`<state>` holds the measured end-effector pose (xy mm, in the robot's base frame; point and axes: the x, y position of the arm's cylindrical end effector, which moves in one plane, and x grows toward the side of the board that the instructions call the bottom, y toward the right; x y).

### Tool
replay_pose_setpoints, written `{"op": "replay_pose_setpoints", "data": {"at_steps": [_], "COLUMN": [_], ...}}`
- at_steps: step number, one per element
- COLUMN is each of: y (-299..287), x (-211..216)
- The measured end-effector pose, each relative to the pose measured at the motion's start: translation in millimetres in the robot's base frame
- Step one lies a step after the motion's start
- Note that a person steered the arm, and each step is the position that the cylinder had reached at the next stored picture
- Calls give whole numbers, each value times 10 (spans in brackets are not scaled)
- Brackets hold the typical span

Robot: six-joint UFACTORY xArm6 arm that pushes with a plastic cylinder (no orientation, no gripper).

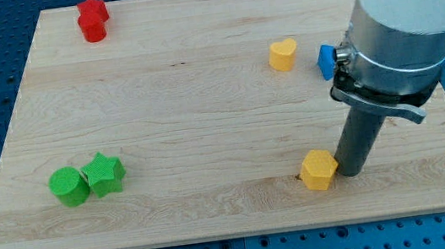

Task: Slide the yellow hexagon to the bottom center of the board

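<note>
Currently the yellow hexagon [318, 170] lies near the bottom edge of the board [201, 85], somewhat to the view's right of the board's centre line. My tip [349, 172] stands at the hexagon's right side, touching it or very nearly so; the exact contact cannot be resolved. No jaws exist on this rig: the arm ends in a plain rod, so there is nothing to spread or press together, and the block is moved by pushing only. Judged from this layout, the task is well advanced but not complete: the hexagon already sits at the bottom band of the board, and what remains appears to be a short slide toward the view's left to bring it to the bottom centre. With the tip on the right side of the block, a leftward push looks feasible without repositioning. The path to the left along the bottom edge holds no other block. A yellow heart [283, 54] lies above the hexagon, well apart, and a blue block [326, 61], partly hidden by the arm, lies just right of the heart. A green cylinder [68, 187] and a green star [104, 174] touch each other at lower left. Two red blocks [93, 19] sit together at upper left. No containers are present.
</note>
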<state>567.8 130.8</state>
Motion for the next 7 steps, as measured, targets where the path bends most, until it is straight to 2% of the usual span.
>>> {"op": "replay_pose_setpoints", "data": {"at_steps": [3, 6, 7], "y": [-133, -629, -661], "x": [-72, -81, -639]}}
